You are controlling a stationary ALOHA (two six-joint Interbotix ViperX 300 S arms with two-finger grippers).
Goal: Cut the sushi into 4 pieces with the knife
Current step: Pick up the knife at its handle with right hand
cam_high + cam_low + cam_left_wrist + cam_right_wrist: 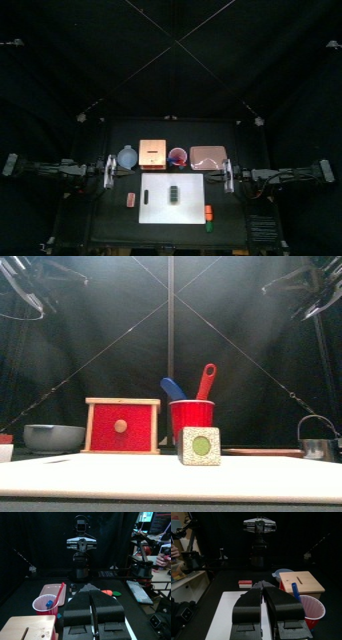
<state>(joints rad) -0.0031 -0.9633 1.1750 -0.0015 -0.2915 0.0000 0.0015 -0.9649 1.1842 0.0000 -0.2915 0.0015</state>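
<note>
My left claw (91, 588) and right claw (264, 585): both clenched, empty. One dark green toy sushi roll (175, 190) sits on the white cutting board (158, 201), with one blue toy knife (173, 389) and one red toy knife (206, 379) in the red cup (191, 416).

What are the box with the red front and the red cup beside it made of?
The box looks like pale bare wood, matt, its drawer front painted red. The red cup seems smooth plastic, evenly coloured with a slight sheen; I can't be sure.
</note>
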